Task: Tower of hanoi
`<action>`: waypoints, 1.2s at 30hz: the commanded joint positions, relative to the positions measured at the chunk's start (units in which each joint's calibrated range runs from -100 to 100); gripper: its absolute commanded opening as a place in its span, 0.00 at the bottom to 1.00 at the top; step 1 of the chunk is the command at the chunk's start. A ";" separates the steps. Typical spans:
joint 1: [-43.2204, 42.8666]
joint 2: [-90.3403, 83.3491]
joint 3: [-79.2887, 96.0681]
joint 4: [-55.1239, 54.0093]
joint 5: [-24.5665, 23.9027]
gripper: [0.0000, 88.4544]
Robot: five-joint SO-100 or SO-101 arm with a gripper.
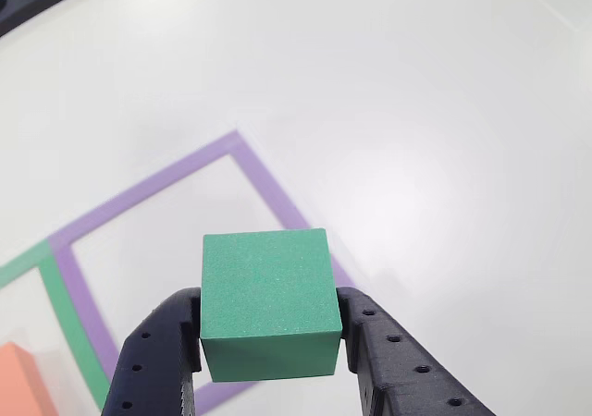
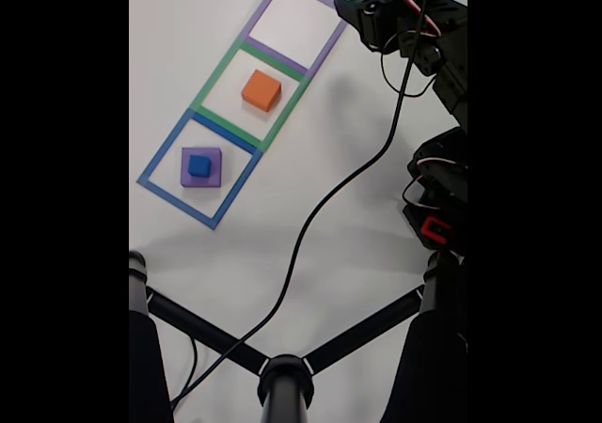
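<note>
Above the bench's far edge, your gripper (image 1: 270,342) is clamping the green block (image 1: 268,305); blue (image 2: 198,165) is sitting on purple (image 2: 214,155), orange (image 2: 261,89) alone.

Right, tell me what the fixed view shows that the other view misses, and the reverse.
Fixed view alone: the small blue foam cube sitting on the large purple foam block inside the blue tape outline, plus a black cable. Other view alone: the gripper fingers pressed against the sides of the green foam block. Both: that green block, the salmon-orange foam block, purple tape outline.
</note>
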 commanded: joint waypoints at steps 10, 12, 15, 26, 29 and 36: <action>-2.71 25.53 6.12 -41.36 0.00 0.09; -3.32 29.38 5.93 -45.98 0.00 0.09; -4.15 34.98 5.48 -52.45 0.00 0.09; -4.92 51.49 4.75 -69.61 0.00 0.09; -4.76 55.42 2.84 -71.47 0.00 0.09; -4.99 63.03 -2.52 -73.01 0.00 0.09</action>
